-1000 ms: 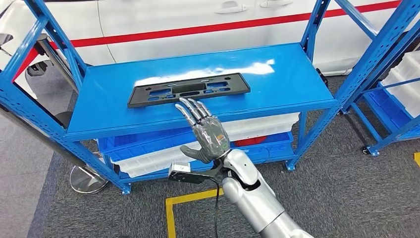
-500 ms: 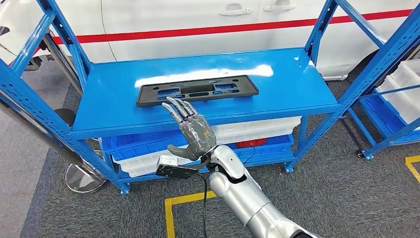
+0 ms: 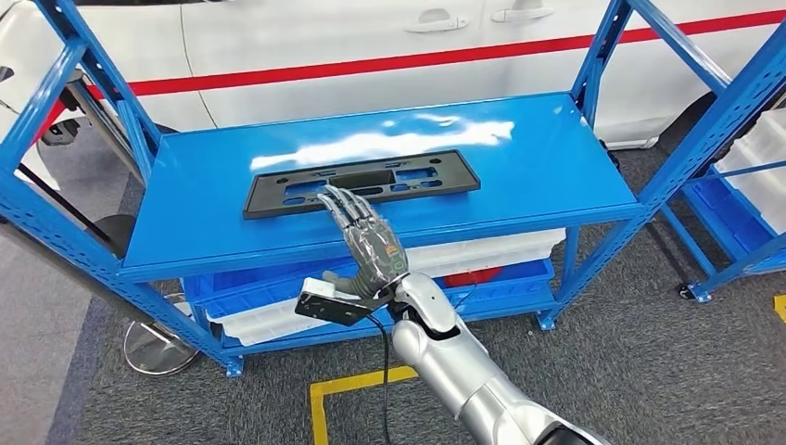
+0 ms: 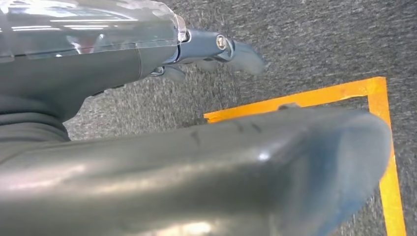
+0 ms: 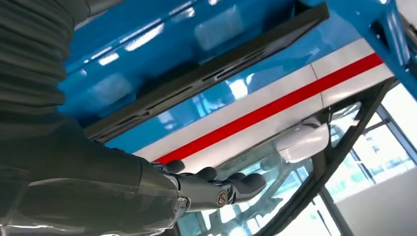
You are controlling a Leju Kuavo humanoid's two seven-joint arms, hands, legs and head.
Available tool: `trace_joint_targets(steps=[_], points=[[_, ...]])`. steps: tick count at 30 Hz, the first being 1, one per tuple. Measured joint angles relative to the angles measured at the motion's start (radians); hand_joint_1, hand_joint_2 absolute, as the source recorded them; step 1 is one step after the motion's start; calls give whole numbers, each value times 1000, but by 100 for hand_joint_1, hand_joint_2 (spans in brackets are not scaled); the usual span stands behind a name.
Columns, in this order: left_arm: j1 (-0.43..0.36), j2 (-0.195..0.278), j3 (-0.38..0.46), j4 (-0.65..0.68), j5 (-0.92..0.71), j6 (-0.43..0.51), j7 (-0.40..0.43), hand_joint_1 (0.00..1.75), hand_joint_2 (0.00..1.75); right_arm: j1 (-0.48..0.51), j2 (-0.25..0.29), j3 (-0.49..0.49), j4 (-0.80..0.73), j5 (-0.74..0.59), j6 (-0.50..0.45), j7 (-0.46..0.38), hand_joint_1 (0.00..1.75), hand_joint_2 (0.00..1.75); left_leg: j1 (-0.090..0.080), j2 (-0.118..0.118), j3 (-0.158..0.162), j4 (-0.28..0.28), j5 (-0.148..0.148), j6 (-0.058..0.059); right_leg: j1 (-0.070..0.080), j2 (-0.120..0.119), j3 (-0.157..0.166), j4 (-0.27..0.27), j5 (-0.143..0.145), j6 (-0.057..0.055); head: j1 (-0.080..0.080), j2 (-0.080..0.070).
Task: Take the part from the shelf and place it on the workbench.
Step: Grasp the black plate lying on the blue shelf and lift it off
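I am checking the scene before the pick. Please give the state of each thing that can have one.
black part: lying flat on the blue shelf, not held
right hand: open, fingers straight, reaching toward the part's near edge
left hand: over the floor; open or shut unclear
car door: closed

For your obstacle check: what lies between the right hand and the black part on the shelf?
Nothing. In the head view the right hand has its fingers at the near edge of the part; bare blue shelf surrounds them.
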Motion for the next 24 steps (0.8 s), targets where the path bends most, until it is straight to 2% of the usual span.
trace_joint_targets(steps=[2, 3, 4, 6, 7, 8, 9, 12, 13, 15, 17, 18, 19, 20, 21, 23, 24], points=[[11, 1, -2, 2, -9, 19, 30, 0, 0, 9, 0, -4, 0, 0, -7, 8, 0, 175, 8, 0, -89, 131, -26, -11, -1, 0, 21, 0, -18, -2, 0, 0], [19, 2, -4, 4, -12, 24, 40, 0, 0, 15, -1, -6, -1, 0, -8, 10, 0, 175, 12, 0, -121, 160, -14, -15, -2, 2, 34, 0, -29, 0, 0, 0], [27, 4, -4, 6, -14, 27, 46, 0, 0, 20, -2, -8, -1, 0, -9, 12, 0, 175, 15, 0, -137, 157, 16, -18, -3, 5, 49, 0, -41, 2, 0, 0], [39, 8, -5, 9, -15, 31, 50, 0, 0, 24, -2, -10, -3, 1, -11, 13, 0, 175, 18, 2, -116, 38, 121, -21, -7, 9, 81, -1, -67, 11, 0, 0], [42, 10, -5, 11, -15, 32, 50, 0, 0, 23, -2, -11, -3, 2, -14, 14, 0, 175, 16, 3, -96, -21, 154, -20, -8, 10, 93, -2, -79, 17, 0, 0], [42, 11, -6, 13, -15, 34, 50, 0, 0, 22, -3, -12, -4, 5, -18, 16, 0, 175, 13, 4, -78, -71, 169, -13, -8, 10, 102, -3, -90, 25, 0, 0], [40, 11, -6, 14, -14, 36, 50, 0, 0, 21, -3, -13, -4, 9, -26, 18, 0, 175, 9, 4, -68, -92, 164, -5, -6, 10, 107, -5, -96, 32, 0, 0], [37, 11, -8, 15, -11, 41, 51, 0, 0, 12, -3, -21, -3, 29, -74, 25, 0, 175, 7, 2, -50, -107, 134, 26, -5, 7, 106, 16, -88, 53, 0, 0], [38, 11, -9, 15, -11, 42, 53, 0, 0, 7, -4, -24, -3, 40, -96, 28, 0, 175, 7, 2, -41, -110, 128, 34, -6, 6, 87, 52, -79, 57, 0, 0], [39, 11, -10, 16, -12, 46, 56, 0, 0, 1, -7, -31, -2, 67, -135, 36, 0, 175, 7, 1, -17, -117, 114, 45, -7, 4, 10, 167, -86, 59, 0, 0], [39, 11, -11, 16, -14, 49, 60, 0, 0, 5, -14, -38, 1, 97, -161, 48, 0, 175, 4, -1, 6, -119, 97, 52, -5, 4, -79, 269, -139, 59, 0, 0], [40, 11, -11, 16, -14, 49, 62, 0, 0, 8, -17, -40, 3, 110, -167, 53, 0, 175, 2, -3, 18, -119, 88, 54, -3, 4, -111, 288, -164, 58, 0, 0], [41, 11, -12, 16, -14, 50, 64, 0, 0, 11, -21, -41, 4, 120, -171, 57, 0, 175, -1, -5, 32, -119, 78, 55, -1, 4, -131, 282, -173, 55, 0, 0], [42, 11, -12, 16, -14, 50, 65, 0, 0, 13, -23, -41, 5, 126, -173, 60, 0, 175, -4, -6, 47, -119, 67, 56, 3, 4, -137, 250, -155, 49, 0, 0], [42, 11, -13, 16, -14, 50, 66, 0, 0, 14, -25, -41, 5, 130, -173, 61, 0, 175, -8, -6, 63, -120, 56, 56, 7, 4, -134, 199, -111, 40, 0, 0], [40, 10, -16, 16, -14, 50, 66, 0, 0, 14, -29, -42, 8, 133, -175, 63, 0, 175, -13, -8, 83, -118, 34, 54, 19, 7, -122, 83, 13, 18, 0, 0], [39, 9, -18, 17, -14, 50, 66, 0, 0, 14, -32, -43, 9, 134, -176, 64, 0, 175, -16, -10, 89, -117, 25, 51, 24, 10, -118, 47, 56, 10, 0, 0]])
